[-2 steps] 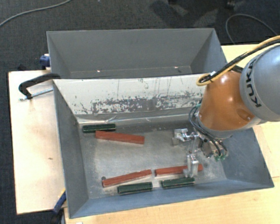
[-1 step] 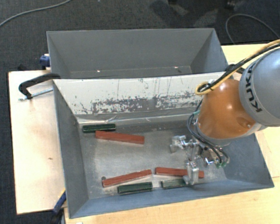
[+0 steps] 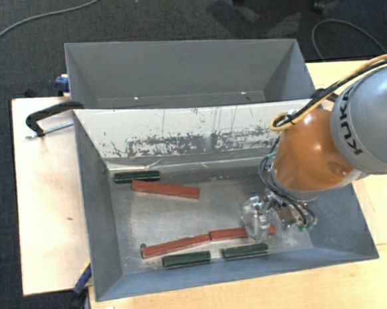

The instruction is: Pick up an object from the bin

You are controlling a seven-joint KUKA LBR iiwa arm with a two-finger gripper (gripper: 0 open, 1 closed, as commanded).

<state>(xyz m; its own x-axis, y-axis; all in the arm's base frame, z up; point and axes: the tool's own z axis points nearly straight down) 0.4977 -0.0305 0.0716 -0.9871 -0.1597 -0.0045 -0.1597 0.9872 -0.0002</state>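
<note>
Jaws: I am seeing them over the right end of a red bar (image 3: 228,234); their gap, I cannot tell.
Beside: a green bar (image 3: 245,250) is lying along the bin's (image 3: 98,211) near wall.

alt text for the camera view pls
The arm's gripper hangs low over the right end of a short red bar near the bin's front wall. More red bars and dark green bars lie at the front and back left.

Single camera high over bin (image 3: 94,211), looking down, slightly oblique; arm (image 3: 372,130) enters right.
</note>
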